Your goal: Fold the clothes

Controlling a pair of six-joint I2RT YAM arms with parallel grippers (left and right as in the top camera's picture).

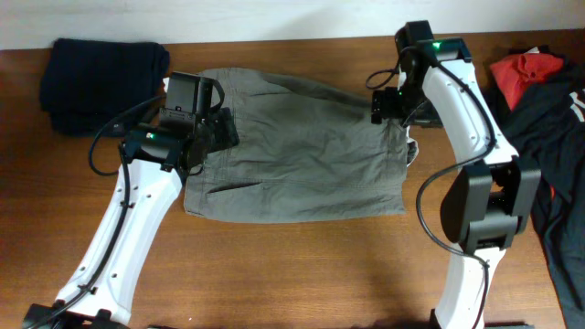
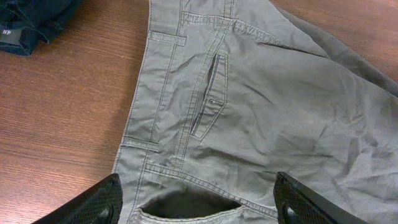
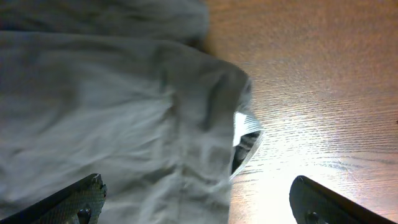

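Note:
Grey-green shorts (image 1: 302, 155) lie folded flat in the middle of the brown table. My left gripper (image 1: 203, 123) hovers open over their left end; its wrist view shows the waistband, a slit pocket (image 2: 208, 96) and an open pocket mouth between the wide-apart fingers (image 2: 196, 205). My right gripper (image 1: 391, 105) hovers open over the shorts' right edge; its wrist view shows rumpled grey cloth (image 3: 112, 112) with a pale lining edge (image 3: 245, 134) and bare wood to the right, fingers (image 3: 196, 202) wide apart. Neither gripper holds anything.
A folded dark navy garment (image 1: 101, 73) lies at the table's far left corner, also in the left wrist view (image 2: 31, 22). A heap of black and red clothes (image 1: 544, 100) lies at the right edge. Bare wood stretches along the front of the table (image 1: 302, 274).

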